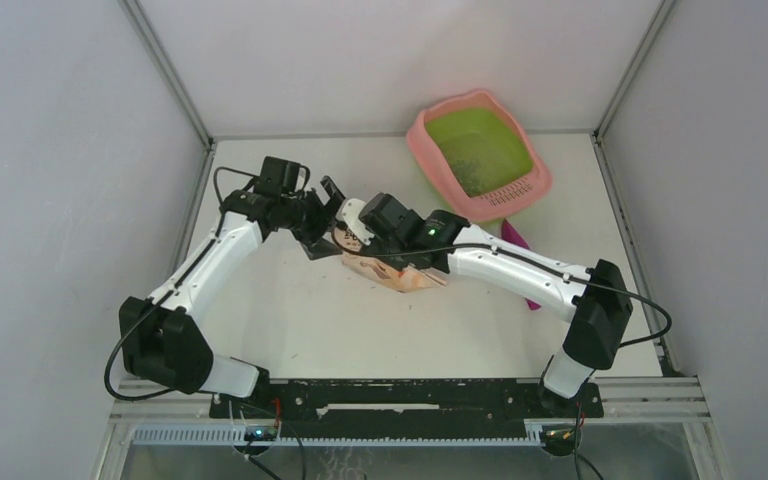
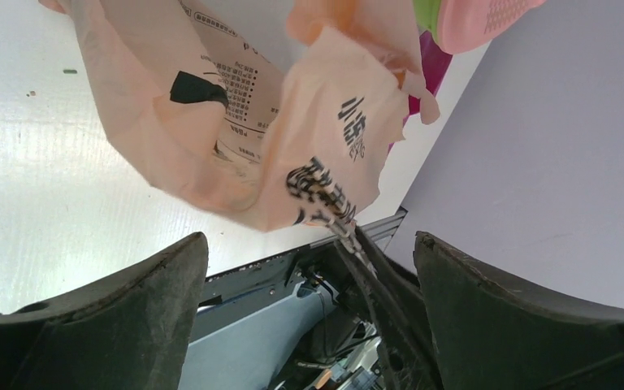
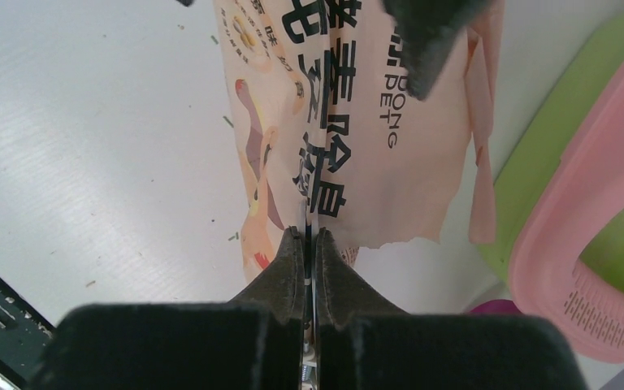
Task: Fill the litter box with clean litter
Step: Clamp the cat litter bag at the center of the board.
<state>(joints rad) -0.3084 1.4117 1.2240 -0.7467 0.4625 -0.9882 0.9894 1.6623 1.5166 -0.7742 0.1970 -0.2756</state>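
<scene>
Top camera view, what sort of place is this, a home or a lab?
Probably a robot lab cell, not a home: a white table boxed in by plain grey panels, two arms bolted to a rail at its near edge, a litter box and printed bag as props.

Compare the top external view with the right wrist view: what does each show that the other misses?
Only the top external view shows the whole litter box, with litter speckling its green basin. Only the right wrist view shows the right end effector pinched shut on the bag at its lower edge, and the bag's print up close. Both show the bag, at least part of the litter box, and the white table.
</scene>
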